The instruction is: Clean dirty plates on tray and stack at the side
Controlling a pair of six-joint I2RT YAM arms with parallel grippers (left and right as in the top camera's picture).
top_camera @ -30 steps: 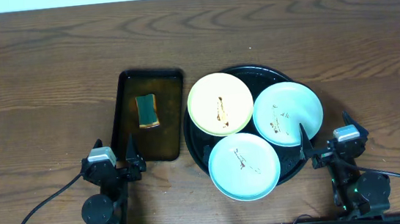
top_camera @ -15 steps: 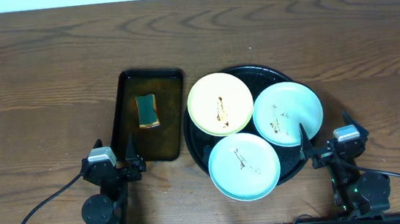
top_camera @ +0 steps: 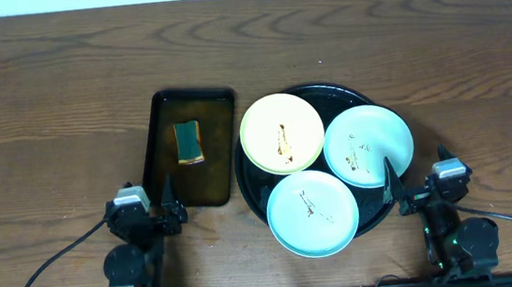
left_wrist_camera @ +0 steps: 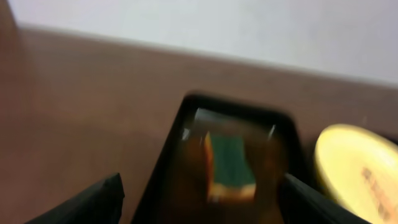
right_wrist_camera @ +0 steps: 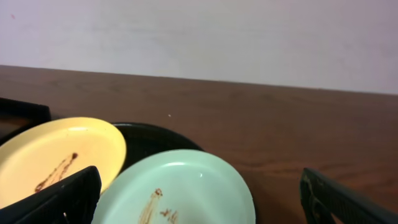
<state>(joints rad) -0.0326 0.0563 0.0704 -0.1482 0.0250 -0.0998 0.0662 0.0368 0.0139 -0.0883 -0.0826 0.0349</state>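
Three plates, all streaked brown, lie on one black tray (top_camera: 346,91): one yellow plate (top_camera: 281,133) and two mint plates (top_camera: 367,145). The right pincer (top_camera: 390,185) is spread wide and grasps nothing. One mint plate lies just ahead of it, the other mint plate (top_camera: 312,213) to its left. The left pincer (top_camera: 168,205), also spread wide and released, faces one sponge (top_camera: 188,141) in one small tray (top_camera: 165,166) on the table (top_camera: 43,89).

tray (top_camera: 334,95): glossy blk | plates (top_camera: 264,129): smooth, slight sheen | tabletop (top_camera: 43,89): brown wood-grain, matt
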